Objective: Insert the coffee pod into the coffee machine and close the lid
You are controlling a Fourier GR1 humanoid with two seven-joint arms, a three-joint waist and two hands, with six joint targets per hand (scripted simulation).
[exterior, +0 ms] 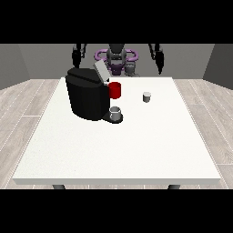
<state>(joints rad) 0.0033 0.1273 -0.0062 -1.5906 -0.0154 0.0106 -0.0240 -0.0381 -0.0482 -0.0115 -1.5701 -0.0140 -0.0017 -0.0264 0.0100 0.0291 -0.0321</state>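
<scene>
White table (136, 150) on a grey plank floor. Small grey pod (146, 97) standing right of centre, well apart from the black coffee machine (86, 93) with lid (101, 72) raised, red part (115, 90) and cup (116, 112) in front. Hand at the view's right (159, 69) hanging beyond the far edge, behind the pod; hand at the view's left (75, 59) likewise. Fingers: cannot tell.

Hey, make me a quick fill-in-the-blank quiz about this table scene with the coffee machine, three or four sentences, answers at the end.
1. The coffee machine is coloured ____.
2. The machine's lid is ____, not closed.
3. The small grey coffee pod sits on the white table, on the view's ____ side of the machine.
4. The cup right beside the machine is coloured ____.

Missing words: black; open; right; grey
</scene>
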